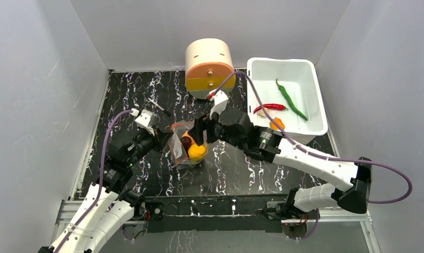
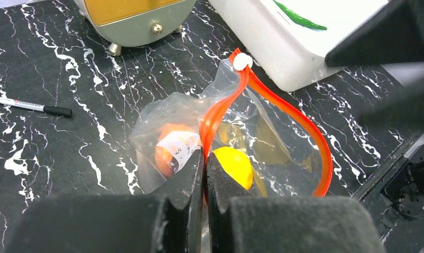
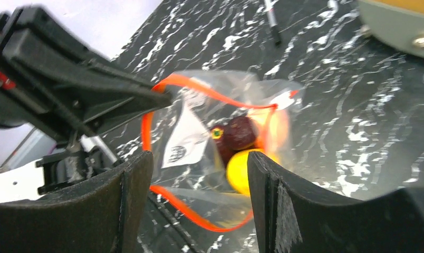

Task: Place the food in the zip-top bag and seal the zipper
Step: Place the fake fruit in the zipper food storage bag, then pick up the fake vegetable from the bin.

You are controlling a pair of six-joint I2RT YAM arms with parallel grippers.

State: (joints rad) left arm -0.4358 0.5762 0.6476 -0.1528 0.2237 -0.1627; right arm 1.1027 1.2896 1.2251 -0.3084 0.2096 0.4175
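The zip-top bag (image 1: 184, 148) stands in the middle of the table with its mouth wide open. Inside it lie a yellow lemon (image 1: 197, 152), a dark maroon piece (image 1: 186, 140) and an orange fruit (image 2: 170, 145). My left gripper (image 2: 205, 158) is shut on the bag's near rim, pinching the orange-red zipper (image 2: 216, 117). The white slider (image 2: 242, 61) sits at the far end of the strip. My right gripper (image 3: 199, 161) hangs open over the bag's mouth with nothing between its fingers. A green chili (image 1: 290, 99), a red chili (image 1: 269, 107) and an orange fruit (image 1: 277, 124) lie in the white tub (image 1: 316, 100).
A round beige and orange container (image 1: 209, 68) stands at the back, just left of the tub. A pen (image 1: 158, 106) lies on the black marble top behind the left arm. Grey walls close in both sides and the back.
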